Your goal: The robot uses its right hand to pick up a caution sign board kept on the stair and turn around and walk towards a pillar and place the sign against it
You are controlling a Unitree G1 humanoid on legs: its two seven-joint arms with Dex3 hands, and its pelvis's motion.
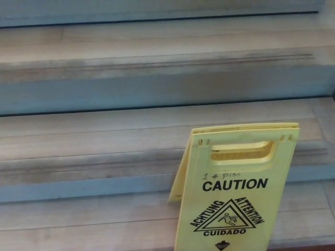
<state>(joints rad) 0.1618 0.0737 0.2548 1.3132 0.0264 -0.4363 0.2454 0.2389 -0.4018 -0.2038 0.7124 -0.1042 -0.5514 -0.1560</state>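
A yellow folding caution sign (235, 193) stands upright and opened on the lowest stair tread (78, 219), at the lower right of the head view. Its front panel faces the camera, printed with "CAUTION", a triangle bearing a slipping figure, and the words "ACHTUNG", "ATTENTION" and "CUIDADO"; some handwriting sits just above the big word. A slot handle (242, 151) is cut through near the sign's top edge. The rear panel (179, 178) splays out behind to the left, touching the tread near the riser. The sign's bottom edge runs off the lower border of the picture.

To the left of the sign the tread lies open along its whole width; to the right only a narrow strip of tread shows before the picture's edge. Above rise two more pale stone steps (157, 57) with grey-blue risers and dark grooved nosings.

Neither robot hand shows, so its state and how it lies to the sign cannot be told.
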